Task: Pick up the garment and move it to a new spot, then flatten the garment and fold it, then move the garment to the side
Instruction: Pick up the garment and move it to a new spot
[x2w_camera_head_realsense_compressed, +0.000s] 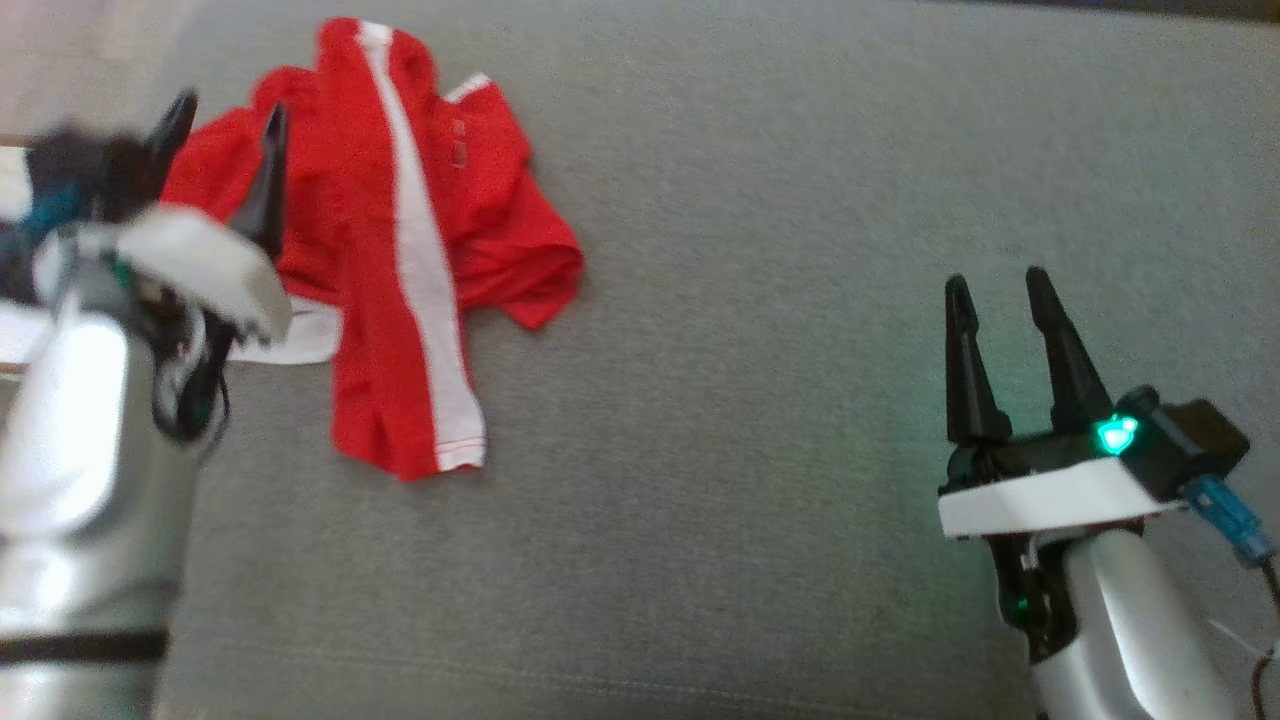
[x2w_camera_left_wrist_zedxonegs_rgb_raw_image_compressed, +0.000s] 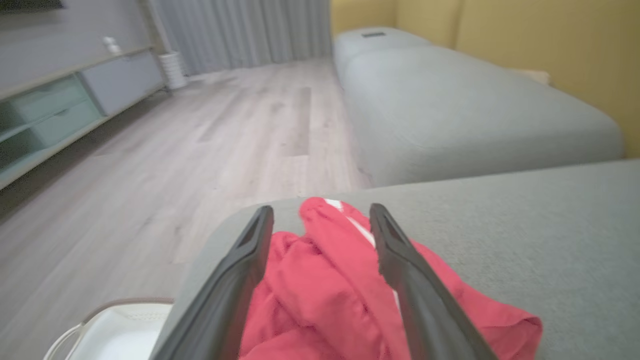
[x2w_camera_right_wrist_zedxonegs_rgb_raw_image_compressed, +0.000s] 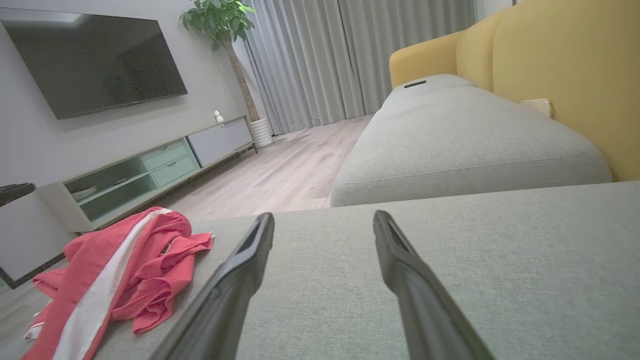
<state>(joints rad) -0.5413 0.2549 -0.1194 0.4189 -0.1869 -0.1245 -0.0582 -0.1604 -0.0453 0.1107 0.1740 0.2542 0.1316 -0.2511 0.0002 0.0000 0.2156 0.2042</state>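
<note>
**1. Position of the item.** The garment (x2w_camera_head_realsense_compressed: 365, 250), red with 1 white stripe (x2w_camera_head_realsense_compressed: 422, 250) along its length, is found crumpled on a grey upholstered cushion (x2w_camera_head_realsense_compressed: 760, 330). It is placed in the far left part of the head view, close to the cushion's left edge.

**2. Left end effector.** The left end effector (x2w_camera_head_realsense_compressed: 230, 108) is positioned over the garment's left portion. Its 2 dark fingers are spread apart and nothing is clamped between them. In the left wrist view the red folds are seen between and beneath the 2 fingers, and the stripe is seen just beside the right-hand one. Whether the fingertips touch the fabric cannot be determined.

**3. Right end effector.** The right end effector (x2w_camera_head_realsense_compressed: 996, 280) is located at the lower right of the head view, over bare cushion and well apart from the garment. Its jaws are likewise held wide and empty. In the right wrist view the garment is seen at the lower left, off to the side of the fingers. A green light (x2w_camera_head_realsense_compressed: 1117, 433) is lit on the wrist.

**4. Markings.** Small pale marks (x2w_camera_head_realsense_compressed: 458, 140) are noted on the red fabric just right of the stripe. They are too blurred to be read.

**5. Adjacent item.** A white container (x2w_camera_left_wrist_zedxonegs_rgb_raw_image_compressed: 115, 330) is seen in the left wrist view, below the cushion's edge and near the garment.
</note>
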